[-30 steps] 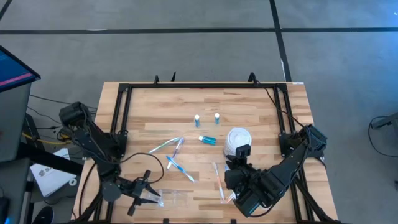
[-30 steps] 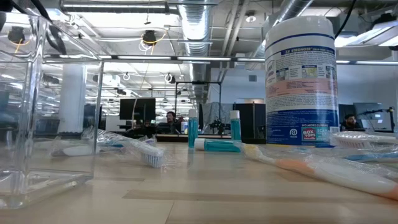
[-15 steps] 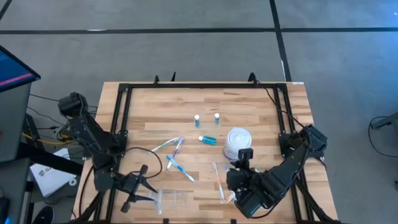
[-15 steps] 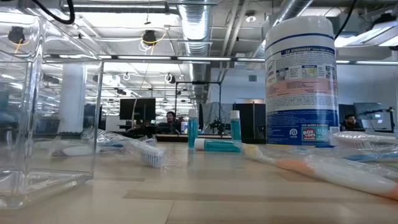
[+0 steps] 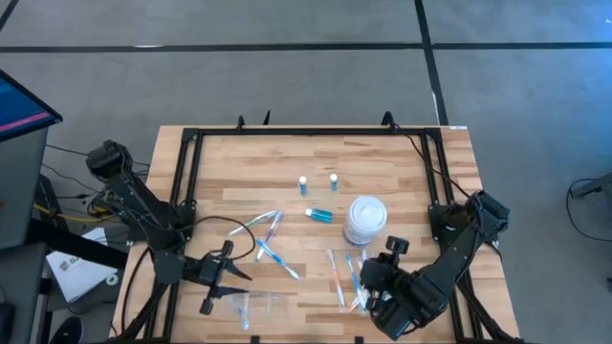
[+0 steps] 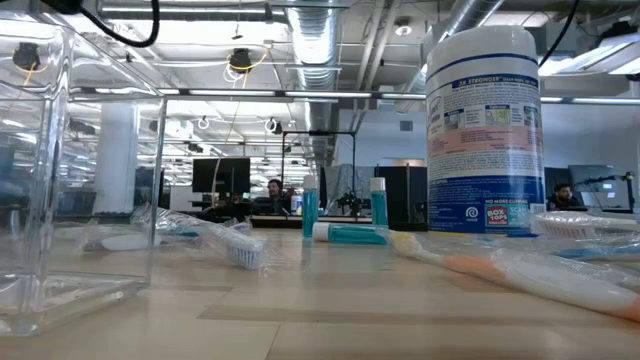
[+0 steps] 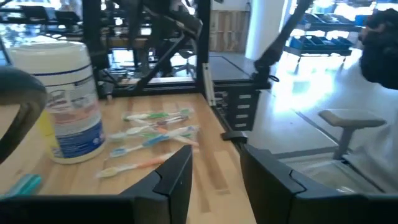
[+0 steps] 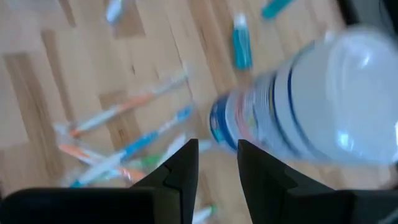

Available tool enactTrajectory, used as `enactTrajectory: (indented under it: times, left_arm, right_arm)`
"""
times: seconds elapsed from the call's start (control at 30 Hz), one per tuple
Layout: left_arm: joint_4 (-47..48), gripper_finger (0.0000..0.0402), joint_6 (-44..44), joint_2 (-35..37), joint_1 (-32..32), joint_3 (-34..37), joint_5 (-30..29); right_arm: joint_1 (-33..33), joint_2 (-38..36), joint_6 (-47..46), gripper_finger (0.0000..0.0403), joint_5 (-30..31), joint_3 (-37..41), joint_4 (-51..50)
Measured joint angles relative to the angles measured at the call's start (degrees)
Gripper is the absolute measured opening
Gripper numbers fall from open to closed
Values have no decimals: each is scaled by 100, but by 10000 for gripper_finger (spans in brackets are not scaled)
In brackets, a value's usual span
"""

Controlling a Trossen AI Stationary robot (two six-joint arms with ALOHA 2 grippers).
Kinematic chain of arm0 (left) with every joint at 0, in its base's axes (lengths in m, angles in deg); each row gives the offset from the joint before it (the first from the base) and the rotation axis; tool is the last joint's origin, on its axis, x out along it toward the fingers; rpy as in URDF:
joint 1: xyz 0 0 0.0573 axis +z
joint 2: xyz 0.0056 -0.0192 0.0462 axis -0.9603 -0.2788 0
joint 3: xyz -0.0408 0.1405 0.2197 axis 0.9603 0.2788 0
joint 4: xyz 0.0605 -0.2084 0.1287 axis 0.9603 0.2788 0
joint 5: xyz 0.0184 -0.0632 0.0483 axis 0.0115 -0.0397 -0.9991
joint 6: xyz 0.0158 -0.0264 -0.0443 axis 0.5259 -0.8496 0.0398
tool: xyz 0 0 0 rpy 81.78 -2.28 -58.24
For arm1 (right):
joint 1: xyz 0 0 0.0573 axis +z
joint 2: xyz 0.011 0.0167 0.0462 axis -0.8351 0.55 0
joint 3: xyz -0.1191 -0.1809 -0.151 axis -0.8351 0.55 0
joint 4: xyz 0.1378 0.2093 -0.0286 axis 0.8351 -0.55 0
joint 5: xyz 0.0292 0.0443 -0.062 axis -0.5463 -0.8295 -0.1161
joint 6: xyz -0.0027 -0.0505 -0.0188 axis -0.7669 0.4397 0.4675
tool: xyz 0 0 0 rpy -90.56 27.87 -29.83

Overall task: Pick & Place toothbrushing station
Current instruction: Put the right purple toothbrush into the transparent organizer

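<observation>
While the left gripper (image 5: 228, 272) hangs with fingers parted and empty by the clear container (image 5: 256, 304) at the desk's (image 5: 402, 182) near edge, toothbrushes (image 5: 271, 250) lie mid-desk beside the right gripper (image 5: 389, 256), likewise parted and empty.

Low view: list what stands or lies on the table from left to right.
Clear plastic container → standing blue bottle → lying blue bottle → second standing bottle → white wipes canister → orange-accented toothbrush.
</observation>
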Motion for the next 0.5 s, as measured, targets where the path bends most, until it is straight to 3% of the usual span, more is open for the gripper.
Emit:
enactTrajectory:
  times: [0.2, 0.5]
  left_arm:
    - [-18, 131, -2, 190, 269, -1, -6]
    - [-25, 131, 22, 352, 456, -1, 5]
  right_arm:
    - [134, -371, -720, 102, -203, 1081, 573]
    - [338, -1304, -1136, 102, -445, 2985, 2633]
